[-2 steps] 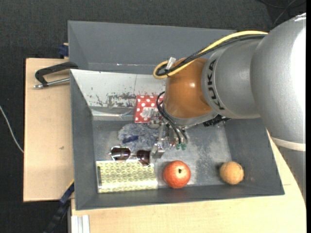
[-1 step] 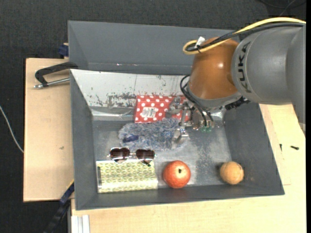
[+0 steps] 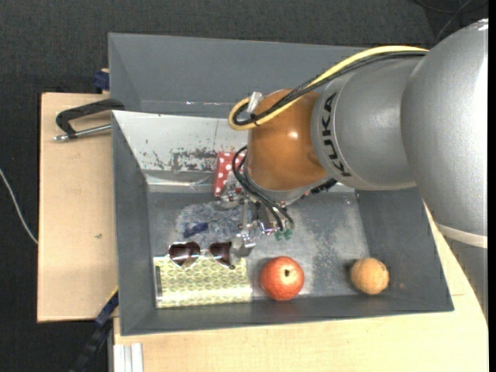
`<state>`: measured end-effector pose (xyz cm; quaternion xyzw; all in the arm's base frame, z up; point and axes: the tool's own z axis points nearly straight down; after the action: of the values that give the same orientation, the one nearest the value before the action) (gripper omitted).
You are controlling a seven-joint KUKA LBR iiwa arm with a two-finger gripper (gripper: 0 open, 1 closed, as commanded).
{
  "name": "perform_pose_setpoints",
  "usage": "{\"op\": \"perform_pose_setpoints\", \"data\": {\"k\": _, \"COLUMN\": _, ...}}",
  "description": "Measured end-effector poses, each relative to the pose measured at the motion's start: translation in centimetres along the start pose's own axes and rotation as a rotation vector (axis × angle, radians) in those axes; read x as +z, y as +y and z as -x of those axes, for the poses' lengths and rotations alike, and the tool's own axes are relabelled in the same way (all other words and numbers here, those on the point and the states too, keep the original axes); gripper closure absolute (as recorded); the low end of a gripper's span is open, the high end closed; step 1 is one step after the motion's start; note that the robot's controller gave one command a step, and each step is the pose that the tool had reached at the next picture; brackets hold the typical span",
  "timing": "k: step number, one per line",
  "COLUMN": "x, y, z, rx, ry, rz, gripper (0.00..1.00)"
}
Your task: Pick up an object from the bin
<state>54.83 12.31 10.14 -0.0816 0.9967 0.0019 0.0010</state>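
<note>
Gripper [image 3: 246, 239] down near the floor of the grey bin [image 3: 395, 231], below the arm's orange wrist cover [image 3: 283, 142]. Open or closed: cannot tell from this angle. Sunglasses [image 3: 203, 251] with dark reddish lenses just beside the gripper on the view's left and a shade nearer the front wall, right-hand lens closest to it; touching or apart, cannot tell. Lie along the back edge of a flat green-and-yellow patterned pad [image 3: 203, 283], itself left of and in front of the gripper, against the front wall. Red apple [image 3: 281, 279] near, in front of the gripper and slightly to the view's right. Round orange-brown fruit [image 3: 370, 276] well apart, far to the right of the gripper by the front wall. Red white-dotted item [image 3: 224, 173] behind the gripper toward the back wall, partly hidden by the wrist cover. Bluish crumpled scrap [image 3: 194, 227] left of the gripper, just behind the sunglasses.
</note>
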Motion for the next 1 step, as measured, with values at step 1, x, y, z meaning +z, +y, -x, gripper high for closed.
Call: {"op": "perform_pose_setpoints", "data": {"k": 1, "x": 2.5, "y": -8.76, "z": 1.61, "rx": 0.258, "ry": -0.004, "rz": 0.0, "gripper": 0.0}}
